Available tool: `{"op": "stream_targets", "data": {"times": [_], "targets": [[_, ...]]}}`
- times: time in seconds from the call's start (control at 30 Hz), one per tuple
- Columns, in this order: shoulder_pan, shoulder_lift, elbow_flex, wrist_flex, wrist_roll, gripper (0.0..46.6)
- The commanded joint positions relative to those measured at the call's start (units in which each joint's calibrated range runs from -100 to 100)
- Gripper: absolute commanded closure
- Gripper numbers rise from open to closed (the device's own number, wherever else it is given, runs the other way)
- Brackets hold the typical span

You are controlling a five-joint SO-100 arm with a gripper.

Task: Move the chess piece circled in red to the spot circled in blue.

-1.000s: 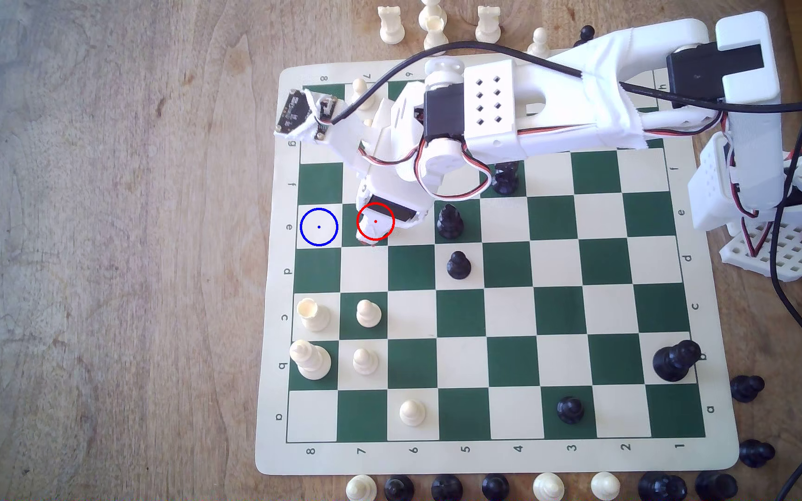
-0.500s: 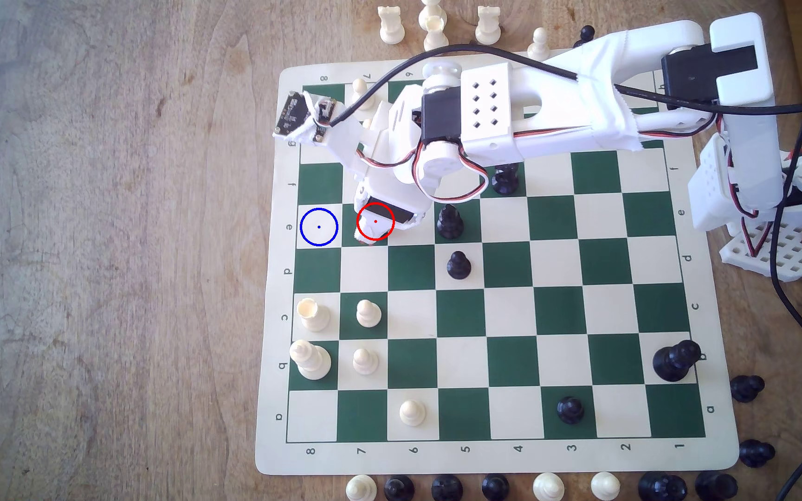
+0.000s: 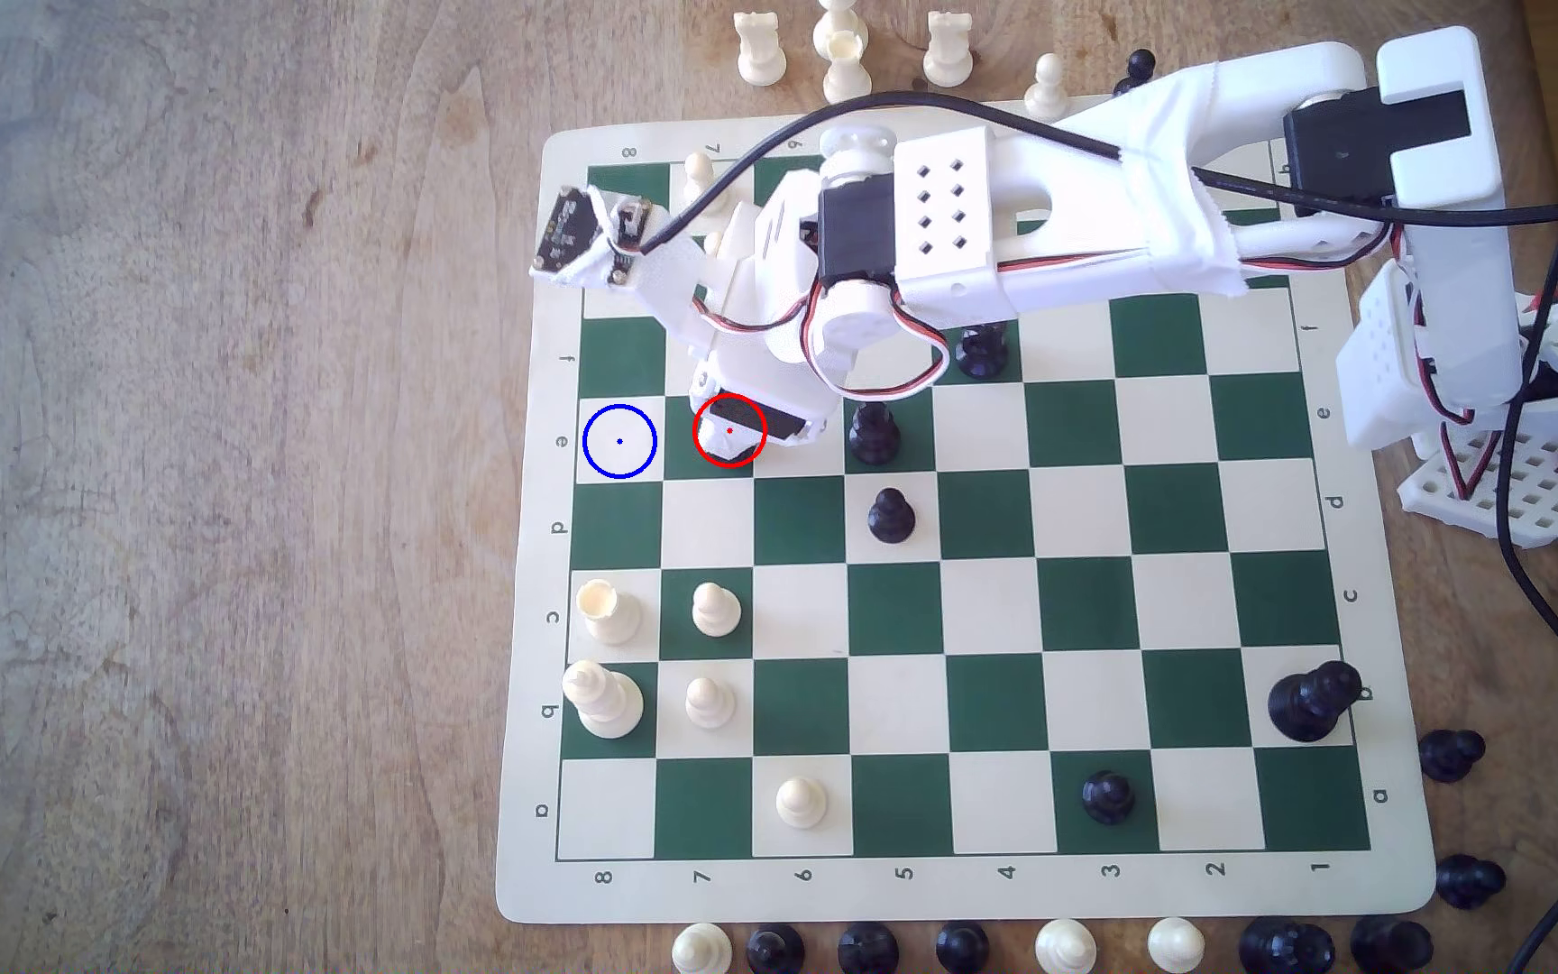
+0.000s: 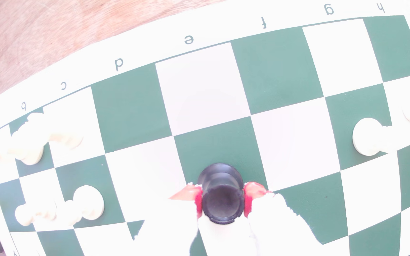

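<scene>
Wood-grain tabletop point(image 3: 194, 468) under a green-and-cream board point(image 3: 944, 899). Just to the exterior view's left of the gripper point(image 4: 222, 201): the blue-ringed cream square point(image 3: 620, 441), bare. Pinched between red pads point(image 4: 248, 200), the black rook point(image 4: 220, 194), on the red-ringed green square point(image 3: 729, 430). Best lifted straight, carried one square over, lowered upright on the dot, then released.

A wooden counter point(image 3: 194, 468) is carrying a green-and-cream chess mat point(image 3: 944, 890), with spare white pieces point(image 3: 761, 51) and black pieces point(image 3: 1450, 754) sitting beside it.
</scene>
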Motion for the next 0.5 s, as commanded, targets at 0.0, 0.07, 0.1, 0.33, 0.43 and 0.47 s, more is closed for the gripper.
{"op": "stream_targets", "data": {"times": [0.0, 0.07, 0.1, 0.33, 0.43, 0.47], "targets": [[-0.45, -2.54, -6.12, 0.73, 0.15, 44.4], [-0.53, -2.88, -6.93, 1.47, 0.15, 44.8], [-0.53, -3.13, -8.11, 2.12, 0.15, 45.0], [-0.92, -4.32, -14.64, 6.71, 0.15, 45.1], [-1.00, -2.03, -19.44, 8.18, 0.15, 45.0], [-1.08, -1.01, -20.80, 8.59, 0.15, 45.0]]}}
